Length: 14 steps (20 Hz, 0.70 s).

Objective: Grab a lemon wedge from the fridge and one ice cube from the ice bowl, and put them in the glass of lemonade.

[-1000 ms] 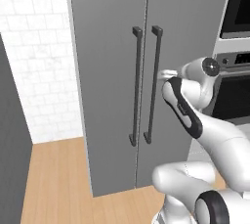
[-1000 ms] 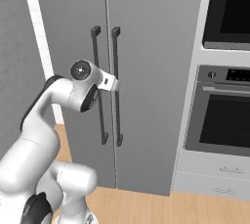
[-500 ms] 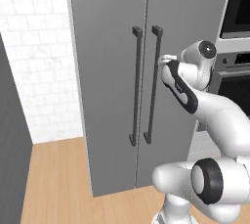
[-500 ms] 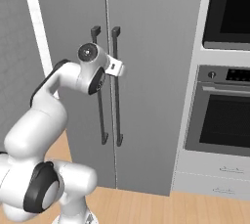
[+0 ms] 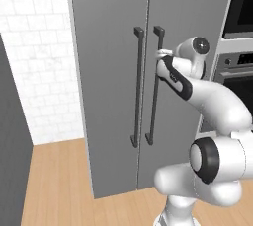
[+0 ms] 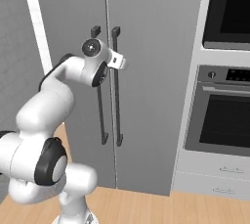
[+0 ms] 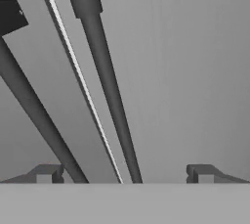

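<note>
The fridge (image 5: 108,72) stands shut, a tall matte grey cabinet with two dark vertical bar handles at its middle seam. My gripper (image 5: 161,55) is raised at the upper part of the right door's handle (image 5: 154,92), jaws open and empty. From the right base view the gripper (image 6: 120,62) sits just at that handle (image 6: 117,100). In the hand view the right handle (image 7: 110,91) runs up between my gripper's (image 7: 124,174) fingertips (image 7: 201,173), close ahead. The lemon wedge, ice bowl and glass of lemonade are out of view.
A black built-in oven (image 6: 222,120) and microwave column (image 6: 229,8) stands right of the fridge. A white tiled wall (image 5: 34,62) and a dark panel (image 5: 10,146) lie to the left. Wooden floor (image 5: 59,190) runs in front.
The arm has stretched forward and up, bringing the open gripper from short of the doors to the right handle. The fridge doors have not moved.
</note>
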### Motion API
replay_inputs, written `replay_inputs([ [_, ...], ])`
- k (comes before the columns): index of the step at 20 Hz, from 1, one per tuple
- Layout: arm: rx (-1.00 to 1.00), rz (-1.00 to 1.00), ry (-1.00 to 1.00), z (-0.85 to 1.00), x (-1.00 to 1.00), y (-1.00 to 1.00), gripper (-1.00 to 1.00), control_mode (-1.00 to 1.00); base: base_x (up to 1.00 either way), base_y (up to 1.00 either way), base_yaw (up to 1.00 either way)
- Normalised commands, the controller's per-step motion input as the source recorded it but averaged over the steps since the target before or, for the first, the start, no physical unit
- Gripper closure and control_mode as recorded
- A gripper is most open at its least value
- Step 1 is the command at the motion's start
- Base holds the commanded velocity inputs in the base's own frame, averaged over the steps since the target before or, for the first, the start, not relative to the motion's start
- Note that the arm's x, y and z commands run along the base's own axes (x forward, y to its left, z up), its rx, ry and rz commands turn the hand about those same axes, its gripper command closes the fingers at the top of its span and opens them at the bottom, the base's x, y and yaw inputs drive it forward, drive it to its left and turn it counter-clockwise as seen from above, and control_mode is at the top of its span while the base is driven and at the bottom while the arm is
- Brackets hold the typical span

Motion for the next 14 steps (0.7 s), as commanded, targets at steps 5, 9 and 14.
replay_inputs([
  [5,0.00,0.00,-0.12,-0.05,0.70,0.02,-1.00,-1.00,0.00,0.00,0.00],
  [9,0.00,0.00,-0.14,-0.15,0.63,0.00,-1.00,-1.00,0.00,0.00,0.00],
  [14,0.00,0.00,-0.01,0.00,0.60,-0.08,-1.00,-1.00,0.00,0.00,0.00],
])
